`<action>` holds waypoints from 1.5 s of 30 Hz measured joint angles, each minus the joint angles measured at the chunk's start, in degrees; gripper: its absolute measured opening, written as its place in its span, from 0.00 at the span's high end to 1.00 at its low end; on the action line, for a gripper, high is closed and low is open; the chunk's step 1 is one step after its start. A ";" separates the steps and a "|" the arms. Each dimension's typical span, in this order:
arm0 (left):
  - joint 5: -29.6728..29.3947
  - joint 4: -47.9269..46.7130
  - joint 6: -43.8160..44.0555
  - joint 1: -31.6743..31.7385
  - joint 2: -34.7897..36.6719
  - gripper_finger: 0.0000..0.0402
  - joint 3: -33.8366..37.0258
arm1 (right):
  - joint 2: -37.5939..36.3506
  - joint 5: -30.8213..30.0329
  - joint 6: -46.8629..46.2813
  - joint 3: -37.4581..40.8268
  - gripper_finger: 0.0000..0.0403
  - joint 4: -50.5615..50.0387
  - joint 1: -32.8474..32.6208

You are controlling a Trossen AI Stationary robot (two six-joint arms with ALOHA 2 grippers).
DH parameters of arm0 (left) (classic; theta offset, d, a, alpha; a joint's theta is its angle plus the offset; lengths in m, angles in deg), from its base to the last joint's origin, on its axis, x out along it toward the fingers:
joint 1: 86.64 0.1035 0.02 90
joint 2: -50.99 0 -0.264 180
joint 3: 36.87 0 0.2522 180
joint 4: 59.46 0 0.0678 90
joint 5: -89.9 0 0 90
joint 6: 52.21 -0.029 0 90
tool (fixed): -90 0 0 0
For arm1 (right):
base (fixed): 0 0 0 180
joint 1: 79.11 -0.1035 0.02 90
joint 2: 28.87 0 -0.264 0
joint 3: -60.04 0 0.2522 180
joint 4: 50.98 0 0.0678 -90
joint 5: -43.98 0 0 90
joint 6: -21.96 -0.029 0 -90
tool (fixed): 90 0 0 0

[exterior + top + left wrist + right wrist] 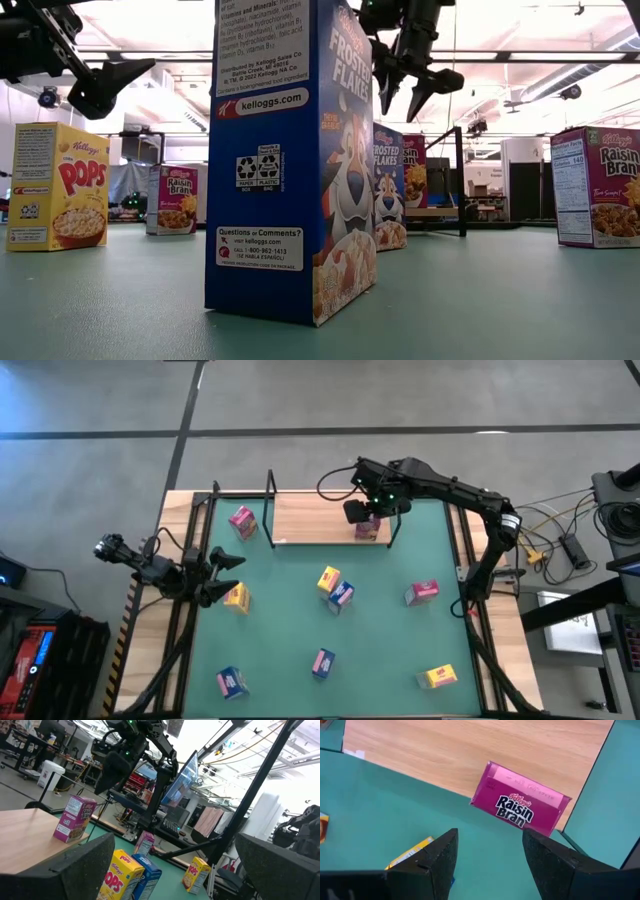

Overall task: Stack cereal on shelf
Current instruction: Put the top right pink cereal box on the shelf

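Reaching in from the table's right edge, the right arm (470, 510) bends across the mat (390, 630) toward the shelf (310, 520); its gripper (368, 510) hangs just above a pink box (366, 528) standing at the shelf's right front edge; fingers (435, 865) apart with nothing between them, so it's let go, the Raisin Bran box (522, 805) sitting free below them in the wrist view.

Left arm (150, 565) waits at the table's left edge, stretched level over the mat's border; its gripper (222, 575) is spread wide and empty, just beside a yellow box (237, 598).

Box count from above, nine total:
- pink, three; one on the shelf, one by the shelf's left upright (242, 521) on the mat, one at mid right (421, 592)
- blue, three; one mid mat (340, 596), one lower centre (322, 662), one lower left (231, 681)
- yellow, three; the one by the left gripper, one touching the mid blue box (328, 580), one lower right (438, 677)

So one box on the shelf, eight on the mat.
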 joint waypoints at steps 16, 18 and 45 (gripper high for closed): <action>-0.02 0.00 -0.01 0.01 0.00 0.01 0.00 | 0.00 -2.69 -2.77 0.07 0.48 2.14 -0.01; 0.00 0.00 -0.01 -0.01 0.00 0.01 0.01 | 0.00 -4.87 -4.69 0.07 0.47 1.91 -0.38; -0.01 -0.02 -0.01 -0.01 0.00 0.01 0.00 | 3.30 -8.02 -16.43 -1.48 0.17 1.23 -1.50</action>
